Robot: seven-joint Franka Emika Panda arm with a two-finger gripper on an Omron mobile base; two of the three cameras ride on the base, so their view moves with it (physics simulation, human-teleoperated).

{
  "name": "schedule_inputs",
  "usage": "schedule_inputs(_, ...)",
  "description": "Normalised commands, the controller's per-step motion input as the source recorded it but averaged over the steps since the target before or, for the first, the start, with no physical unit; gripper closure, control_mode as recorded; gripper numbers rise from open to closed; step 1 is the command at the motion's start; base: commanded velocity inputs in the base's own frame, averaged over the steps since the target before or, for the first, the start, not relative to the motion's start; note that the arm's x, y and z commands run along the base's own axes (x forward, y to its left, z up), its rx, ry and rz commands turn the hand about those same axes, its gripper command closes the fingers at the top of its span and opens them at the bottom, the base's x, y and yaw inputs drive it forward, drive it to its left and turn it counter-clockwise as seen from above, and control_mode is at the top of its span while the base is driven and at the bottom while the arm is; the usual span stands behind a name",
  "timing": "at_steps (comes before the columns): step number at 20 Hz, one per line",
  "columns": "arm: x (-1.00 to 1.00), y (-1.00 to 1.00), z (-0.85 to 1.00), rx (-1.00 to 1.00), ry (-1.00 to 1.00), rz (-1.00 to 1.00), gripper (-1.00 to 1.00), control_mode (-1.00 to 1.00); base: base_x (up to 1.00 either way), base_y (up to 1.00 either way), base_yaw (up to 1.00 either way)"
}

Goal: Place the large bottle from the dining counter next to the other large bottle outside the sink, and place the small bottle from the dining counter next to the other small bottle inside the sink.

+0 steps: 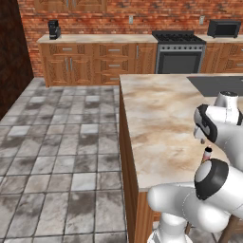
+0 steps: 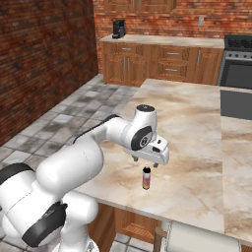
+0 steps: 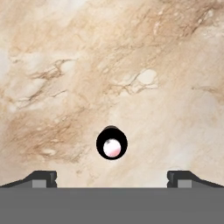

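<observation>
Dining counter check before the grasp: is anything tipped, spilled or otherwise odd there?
Nothing stands out. The pink-to-orange bottle with a dark cap stands upright on the beige marbled stone counter, with no spill around it. The open two-finger gripper hangs just above it, not touching.

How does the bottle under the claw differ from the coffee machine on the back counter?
The bottle is slim, pink fading to orange with a dark cap; the coffee machine is boxy and all black. The bottle stands on the marbled island; the machine sits on the wall counter. Both stand upright.
</observation>
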Motion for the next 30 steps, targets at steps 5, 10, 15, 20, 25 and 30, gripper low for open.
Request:
schedule_inputs(5, 0.13, 0.00, -0.23, 0.02, -0.01, 0.01, -1.00, -1.00, 0.00, 0.00, 0.00)
schedule_inputs(10, 0.08, 0.00, -0.11, 0.00, 0.01, 0.00, -1.00, -1.00, 0.00, 0.00, 0.00)
schedule_inputs(15, 0.02, -0.06, -0.04, 0.00, 0.03, 0.00, -1.00, -1.00, 0.00, 0.00, 0.00)
schedule_inputs(20, 0.01, -0.06, -0.05, 0.00, 0.04, 0.00, -1.00, -1.00, 0.00, 0.00, 0.00)
schedule_inputs(25, 0.10, -0.01, -0.08, 0.00, 0.03, 0.00, -1.00, -1.00, 0.00, 0.00, 0.00)
schedule_inputs(30, 0.11, 0.00, -0.07, 0.00, 0.04, 0.00, -1.00, -1.00, 0.00, 0.00, 0.00)
